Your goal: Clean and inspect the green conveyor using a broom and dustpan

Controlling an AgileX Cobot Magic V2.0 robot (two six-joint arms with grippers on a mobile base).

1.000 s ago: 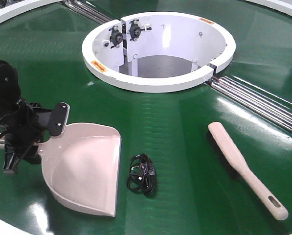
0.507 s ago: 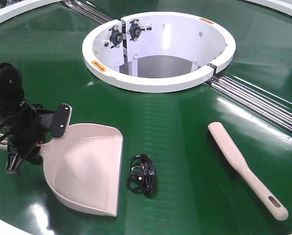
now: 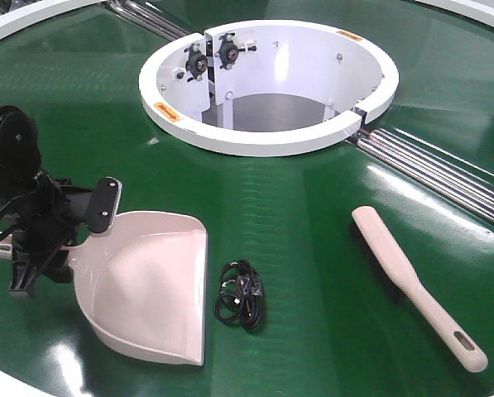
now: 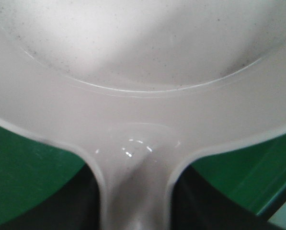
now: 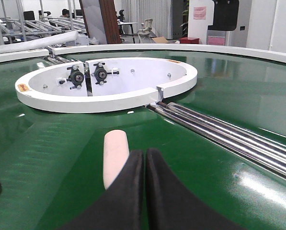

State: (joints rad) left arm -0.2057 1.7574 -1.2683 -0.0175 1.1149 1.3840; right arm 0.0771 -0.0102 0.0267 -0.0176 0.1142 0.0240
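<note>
Two arms are at work on the green belt (image 3: 296, 215). In the front view the left gripper (image 3: 69, 236) sits at 9 o'clock, clamped on the handle of the dustpan (image 3: 147, 281). The left wrist view shows that handle running down between dark fingers on either side. The pan's body spreads out toward 7 o'clock of the picture, and its wide lip faces 3 o'clock. Whether the pan rests on the belt or hangs just over it cannot be told. A coiled black cable (image 3: 240, 296) lies just beside the lip, apart from it. The broom (image 3: 412, 281) lies flat at 4 o'clock, well apart from the pan, with its head toward 11 o'clock and its slotted handle end toward 5 o'clock. At 12 o'clock is the round opening (image 3: 255, 145) with its white wall, and steel rollers (image 3: 429, 169) run off from it toward 4 o'clock. In the right wrist view the right gripper (image 5: 145, 163) has its fingers (image 5: 131, 196) pressed together on nothing, with the broom's rounded end at their 11 o'clock
</note>
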